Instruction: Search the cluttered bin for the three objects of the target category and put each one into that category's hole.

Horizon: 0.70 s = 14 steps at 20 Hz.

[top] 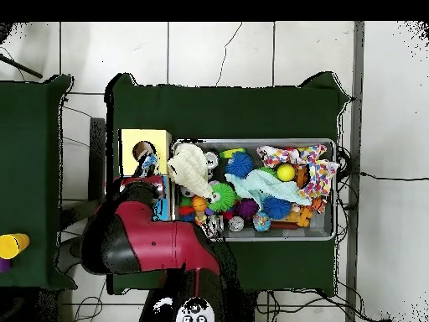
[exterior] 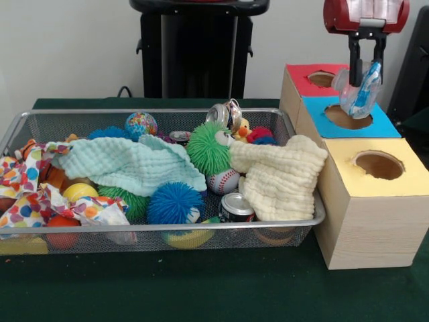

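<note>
My gripper [exterior: 366,72] hangs at the upper right, shut on a crumpled clear plastic bottle [exterior: 360,94] with a blue label. The bottle dangles above the yellow-topped box, by its round hole. A blue-topped box stands behind it and a red-topped box behind that, each with its own hole. In the overhead view my red arm [top: 147,239] reaches over the boxes beside the yellow box [top: 138,138]. In the mesh bin [exterior: 167,228], a crushed can [exterior: 224,114] and a can [exterior: 236,206] lie among the clutter.
The bin holds a mint cloth [exterior: 131,164], a cream cloth [exterior: 281,178], a polka-dot cloth [exterior: 33,191], a green spiky ball [exterior: 208,147], a blue spiky ball [exterior: 174,201], a baseball [exterior: 223,181] and other toys. The cream cloth drapes over the bin's rim next to the yellow box.
</note>
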Tool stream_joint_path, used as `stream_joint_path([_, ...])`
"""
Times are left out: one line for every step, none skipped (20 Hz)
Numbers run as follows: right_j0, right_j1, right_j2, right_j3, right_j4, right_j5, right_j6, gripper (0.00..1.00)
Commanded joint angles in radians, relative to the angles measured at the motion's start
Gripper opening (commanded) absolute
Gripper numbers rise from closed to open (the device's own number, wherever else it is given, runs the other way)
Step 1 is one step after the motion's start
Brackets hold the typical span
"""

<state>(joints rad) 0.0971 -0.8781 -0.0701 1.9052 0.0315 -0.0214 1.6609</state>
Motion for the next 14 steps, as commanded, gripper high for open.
stream_joint_path([-0.031, 0.025, 0.026, 0.078, 0.017, -0.072, 0.244, 0.0])
stream_joint_path([-0.031, 0.027, 0.027, 0.083, 0.018, -0.078, 0.247, 0.0])
stream_joint_path([-0.034, 0.026, 0.03, 0.088, 0.018, -0.084, 0.25, 0.0])
stream_joint_path([-0.035, 0.026, 0.031, 0.09, 0.017, -0.087, 0.249, 0.0])
stream_joint_path([-0.032, 0.024, 0.028, 0.087, 0.02, -0.079, 0.244, 0.0])
stream_joint_path([-0.031, 0.023, 0.027, 0.088, 0.022, -0.079, 0.244, 0.0])
stream_joint_path([-0.029, 0.022, 0.026, 0.088, 0.024, -0.078, 0.244, 0.0])
stream_joint_path([-0.032, 0.021, 0.029, 0.092, 0.024, -0.083, 0.248, 0.0])
stream_joint_path([-0.035, 0.022, 0.032, 0.095, 0.025, -0.086, 0.251, 0.0])
stream_joint_path([-0.04, 0.023, 0.037, 0.098, 0.022, -0.093, 0.254, 0.0])
stream_joint_path([-0.038, 0.025, 0.035, 0.101, 0.021, -0.102, 0.256, 0.0])
stream_joint_path([-0.041, 0.026, 0.037, 0.106, 0.021, -0.111, 0.261, 0.0])
stream_joint_path([-0.041, 0.024, 0.039, 0.112, 0.022, -0.119, 0.268, 0.0])
stream_joint_path([-0.041, 0.023, 0.04, 0.116, 0.022, -0.124, 0.272, 0.0])
